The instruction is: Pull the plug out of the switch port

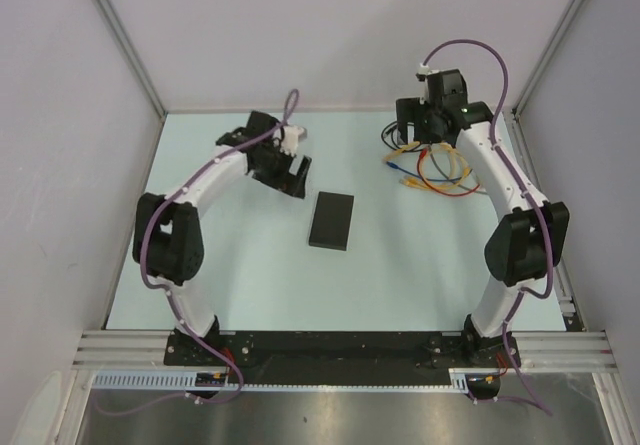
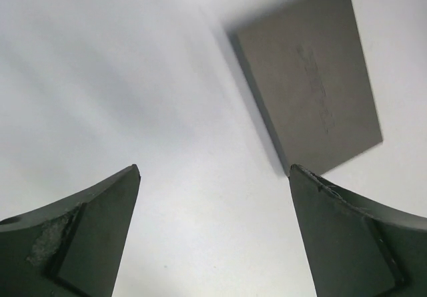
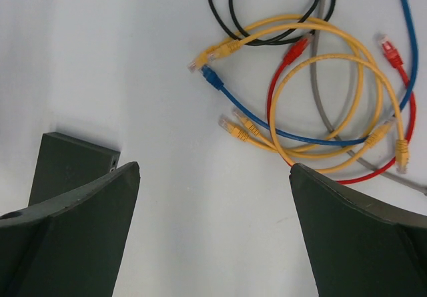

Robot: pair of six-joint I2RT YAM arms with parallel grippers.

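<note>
The switch [image 1: 331,220] is a flat matte-black box lying in the middle of the table. No cable shows attached to it in any view. My left gripper [image 1: 292,177] is open and empty, just back-left of the switch. In the left wrist view the switch [image 2: 313,77] lies ahead and right of the open gripper [image 2: 213,170]. My right gripper [image 1: 418,137] is open and empty at the back right, over loose cables [image 1: 432,168]. In the right wrist view one switch corner [image 3: 70,167] shows behind the left finger [image 3: 80,230] of the gripper [image 3: 213,167].
A tangle of loose patch cables [image 3: 320,90] in yellow, red, blue, black and grey lies unplugged on the table at the back right. White walls enclose the table on three sides. A metal rail [image 1: 340,350] runs along the near edge.
</note>
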